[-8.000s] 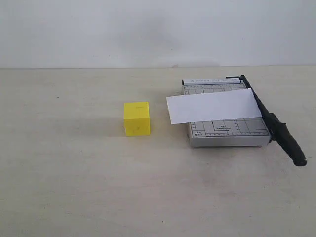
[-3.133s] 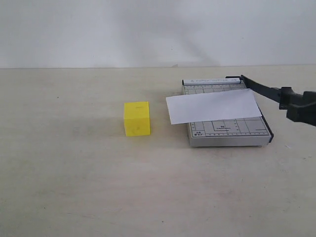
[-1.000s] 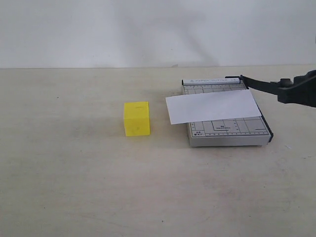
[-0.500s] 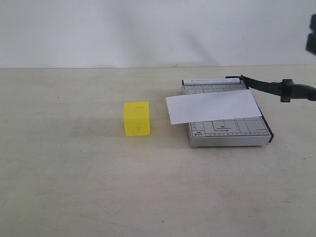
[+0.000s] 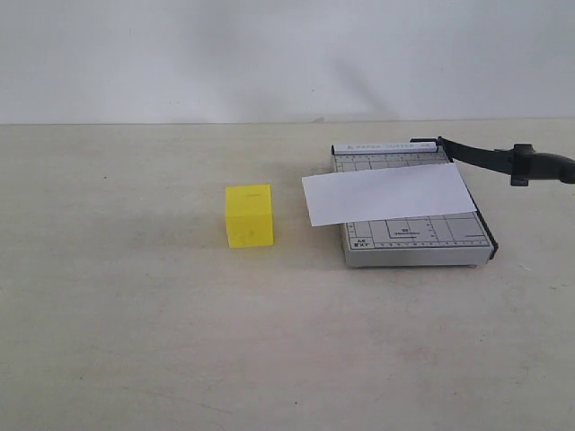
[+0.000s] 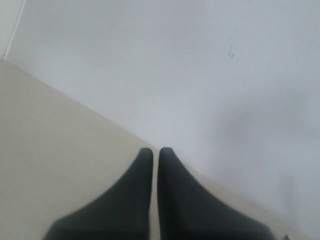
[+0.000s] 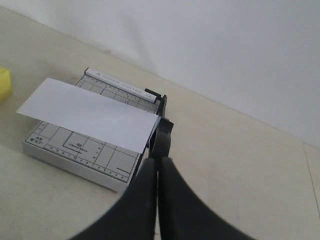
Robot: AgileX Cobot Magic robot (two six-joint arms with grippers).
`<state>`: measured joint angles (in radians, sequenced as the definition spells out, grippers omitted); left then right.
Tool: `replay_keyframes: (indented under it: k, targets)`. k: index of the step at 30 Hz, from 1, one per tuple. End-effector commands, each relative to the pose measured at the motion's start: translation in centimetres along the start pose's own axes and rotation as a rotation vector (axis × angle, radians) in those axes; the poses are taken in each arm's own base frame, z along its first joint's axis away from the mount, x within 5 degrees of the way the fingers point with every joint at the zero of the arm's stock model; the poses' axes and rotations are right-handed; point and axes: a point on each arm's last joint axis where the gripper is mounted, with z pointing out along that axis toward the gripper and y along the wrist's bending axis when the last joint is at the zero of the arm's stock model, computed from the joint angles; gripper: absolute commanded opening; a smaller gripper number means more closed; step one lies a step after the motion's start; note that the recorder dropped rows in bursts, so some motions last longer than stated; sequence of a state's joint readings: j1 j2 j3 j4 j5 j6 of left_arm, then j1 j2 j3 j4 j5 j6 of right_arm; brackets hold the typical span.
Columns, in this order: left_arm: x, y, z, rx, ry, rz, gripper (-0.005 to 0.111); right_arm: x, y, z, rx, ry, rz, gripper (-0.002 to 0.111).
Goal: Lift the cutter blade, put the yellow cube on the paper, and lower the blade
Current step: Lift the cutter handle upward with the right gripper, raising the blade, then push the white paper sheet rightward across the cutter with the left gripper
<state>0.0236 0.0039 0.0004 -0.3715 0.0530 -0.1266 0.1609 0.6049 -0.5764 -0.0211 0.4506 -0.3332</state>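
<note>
One grey cutter base (image 5: pixel 418 241) is sitting nearest on the pale table (image 5: pixel 135 341), over toward the right. Just left of it and a little further back, the yellow cube (image 5: pixel 249 215) is resting on the bare table, close to the base but not touching it. The white paper (image 5: pixel 388 194) is lying across the base, slightly skewed, with its left end hanging past the base's edge toward the cube and stopping short of it. Beyond that, the cutter blade (image 5: pixel 476 155) is standing raised, angling up and out to the right from its hinge at the base's far corner, its thick handle in the air. The right pincer (image 7: pixel 157 161) is hanging with its fingers pressed together on nothing, and the blade's handle is showing just past its tips in its own camera. The left pincer (image 6: pixel 155 151) is likewise pressed together and empty, pointing at the white wall (image 5: pixel 269 54) at the back.
</note>
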Motion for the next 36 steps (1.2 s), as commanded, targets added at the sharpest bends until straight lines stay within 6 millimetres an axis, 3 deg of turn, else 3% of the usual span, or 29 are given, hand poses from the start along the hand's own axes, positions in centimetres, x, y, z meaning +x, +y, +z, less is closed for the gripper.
replay_keyframes:
  k: [1,4,6,8,10,14,15,17,20,22,27,31,36]
  targets:
    - [-2.7,-0.3,-0.4,0.041,-0.296,-0.047,0.004,0.2,-0.1,1.1,0.005,0.047,-0.035,0.001]
    - [-5.8,-1.8,-1.3,0.100,-0.428,-0.074,0.004,0.3,-0.4,2.3,0.030,0.078,-0.017,0.001]
    - [-7.3,-3.7,-0.4,0.080,-0.207,0.049,0.004,0.1,-0.6,3.0,0.055,0.062,0.044,0.001]
    - [-7.7,-4.7,2.3,0.015,0.097,0.166,0.004,-0.3,-0.8,3.7,0.072,0.023,0.097,0.001]
    - [-9.0,-6.4,5.8,0.057,0.260,0.322,0.004,-0.6,-0.8,4.1,0.071,-0.010,0.151,0.001]
    - [-10.3,-11.9,11.3,0.380,0.444,0.477,0.004,-0.6,-0.8,4.2,0.069,-0.015,0.232,0.001]
    - [-9.8,-13.2,12.5,0.473,0.499,0.471,0.004,-0.6,-0.8,4.2,0.070,-0.011,0.232,0.001]
    - [-8.2,-15.0,14.5,0.584,0.579,0.420,0.004,-0.5,-0.9,4.2,0.074,0.000,0.217,0.001]
    - [-3.9,-16.1,18.0,0.597,0.664,0.357,0.004,-0.6,-0.9,4.2,0.077,-0.005,0.210,0.001]
    - [0.0,-17.0,19.7,0.622,0.744,0.331,0.004,-0.7,-0.9,4.2,0.076,-0.023,0.208,0.001]
    - [10.2,-20.4,21.1,0.761,0.923,0.391,0.004,-1.5,-1.0,4.1,0.077,-0.106,0.172,0.001]
    - [14.2,-23.3,23.6,0.776,0.901,0.445,0.004,-2.1,-1.0,4.1,0.092,-0.171,0.048,0.001]
    - [16.8,-27.2,26.9,0.840,0.842,0.438,0.004,-1.6,-1.1,4.1,0.103,-0.120,0.035,0.001]
